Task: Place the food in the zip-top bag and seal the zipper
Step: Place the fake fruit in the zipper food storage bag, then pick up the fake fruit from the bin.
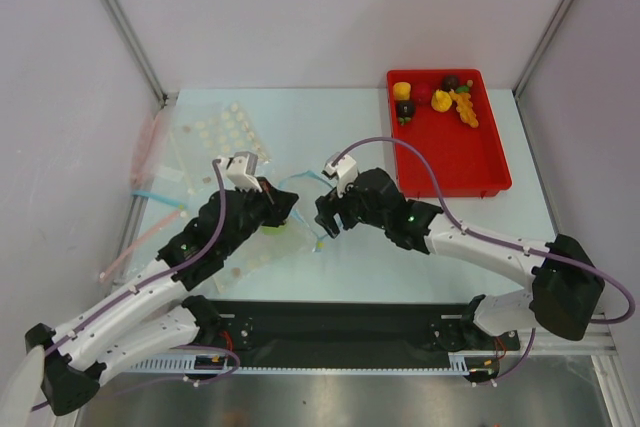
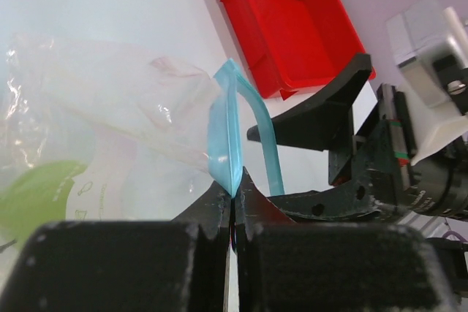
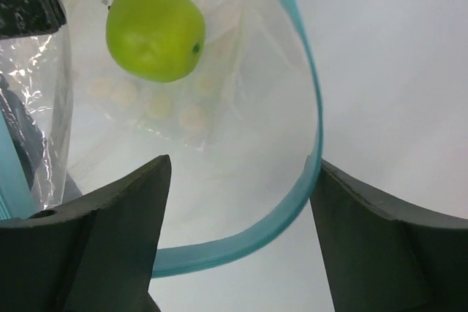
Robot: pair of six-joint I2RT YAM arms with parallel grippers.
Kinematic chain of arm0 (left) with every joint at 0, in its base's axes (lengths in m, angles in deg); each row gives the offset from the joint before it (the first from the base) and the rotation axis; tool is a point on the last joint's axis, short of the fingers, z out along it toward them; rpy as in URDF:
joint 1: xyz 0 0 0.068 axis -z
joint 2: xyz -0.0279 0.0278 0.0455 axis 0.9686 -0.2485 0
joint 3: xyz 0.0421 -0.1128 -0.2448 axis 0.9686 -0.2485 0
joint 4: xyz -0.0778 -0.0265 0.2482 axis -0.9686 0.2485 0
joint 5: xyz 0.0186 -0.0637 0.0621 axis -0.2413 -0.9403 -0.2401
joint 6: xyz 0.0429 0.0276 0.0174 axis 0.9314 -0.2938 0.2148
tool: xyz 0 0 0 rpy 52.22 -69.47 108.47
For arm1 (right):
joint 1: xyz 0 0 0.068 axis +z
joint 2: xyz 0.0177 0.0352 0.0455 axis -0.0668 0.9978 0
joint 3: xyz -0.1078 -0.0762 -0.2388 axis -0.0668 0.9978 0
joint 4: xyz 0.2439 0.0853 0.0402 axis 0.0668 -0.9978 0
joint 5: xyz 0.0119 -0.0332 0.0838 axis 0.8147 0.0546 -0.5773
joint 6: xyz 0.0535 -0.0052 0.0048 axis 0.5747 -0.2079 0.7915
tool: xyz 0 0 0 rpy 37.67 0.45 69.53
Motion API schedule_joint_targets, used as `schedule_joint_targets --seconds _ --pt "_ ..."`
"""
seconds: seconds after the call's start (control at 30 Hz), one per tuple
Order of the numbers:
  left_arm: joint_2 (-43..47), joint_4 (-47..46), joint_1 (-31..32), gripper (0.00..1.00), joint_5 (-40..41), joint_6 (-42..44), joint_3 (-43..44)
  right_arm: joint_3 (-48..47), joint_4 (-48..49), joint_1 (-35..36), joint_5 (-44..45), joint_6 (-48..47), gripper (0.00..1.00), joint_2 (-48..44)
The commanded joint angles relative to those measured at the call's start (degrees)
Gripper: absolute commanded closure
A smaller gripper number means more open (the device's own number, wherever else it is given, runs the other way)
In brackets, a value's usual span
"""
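The left tool (image 2: pixel 232 196) is clenched on the zipper (image 2: pixel 228 129). Its two tips pinch one lip of the light-blue strip and hold it on edge above the counter (image 1: pixel 340 127). The zip-top bag (image 2: pixel 110 100) sags slack behind that pinch, to the tool's left in its wrist view. Just beyond and facing it, the right tool (image 3: pixel 235 180) is released, its jaws spread wide to either side of the bag's mouth and gripping nothing. Past those jaws, deeper in the bag, lies the green apple (image 3: pixel 155 31). Well away behind the right tool, the red tray (image 1: pixel 465 157) holds the rest of the food, among it an orange bunch (image 1: pixel 465 107) and dark purple balls (image 1: pixel 405 110).

The step in hand looks like closing the bag, with the apple in and the free lip still to be gripped. To do it well, the left tool should pinch firmly and hold high, so the strip stays steady. The right tool should stay at the mouth and close on the free lip.

Only the right wrist view shows the apple whole and the open curve of the mouth, and only the left wrist view shows the pinch itself. The free lip runs close to one right finger, but whether they touch is unclear. Only the top view shows all of the tray's contents.
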Motion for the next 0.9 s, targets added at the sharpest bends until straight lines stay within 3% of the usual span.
schedule_joint_targets --seconds 0.0,0.07,0.17,0.2,0.4,0.5,0.53,0.6,0.7,0.87 --pt "0.35 -3.33 -0.57 1.00 0.76 -1.08 -0.07 -2.86 -0.13 -0.37 -2.30 0.86 0.22 1.27" --pt "0.17 -3.33 -0.57 1.00 0.58 -0.82 0.11 -3.30 -0.57 -0.54 -2.56 1.04 0.24 1.98" --pt "-0.09 -2.80 -0.57 1.00 1.19 -0.21 0.28 -3.83 -1.18 -0.81 -2.47 1.56 0.36 2.68" --pt "-0.79 -2.45 -0.57 1.00 1.54 0.23 0.72 -3.91 -1.27 -1.07 -2.47 2.00 0.45 2.77" --pt "-8.52 2.64 -0.48 1.00 0.14 2.96 6.33 -3.48 -0.84 -2.82 0.34 4.73 0.72 3.21" --pt "-12.13 4.58 -0.48 1.00 -1.00 4.10 8.27 -3.04 -0.48 -4.93 2.62 6.83 0.75 3.65" --pt "-12.92 5.11 -0.48 1.00 -1.18 4.54 8.46 -2.86 -0.39 -6.07 2.62 7.88 0.73 3.82" --pt "-13.27 5.29 -0.39 1.00 -1.09 4.81 8.72 -1.99 0.48 -7.13 2.10 8.42 0.55 3.74" --pt "-13.45 5.55 -0.39 1.00 -0.83 4.98 8.90 -0.67 1.10 -8.98 0.96 9.56 0.43 2.69" --pt "-12.49 4.67 -0.39 1.00 -0.48 4.90 8.11 2.84 5.23 -11.00 0.25 10.36 0.35 -2.58"
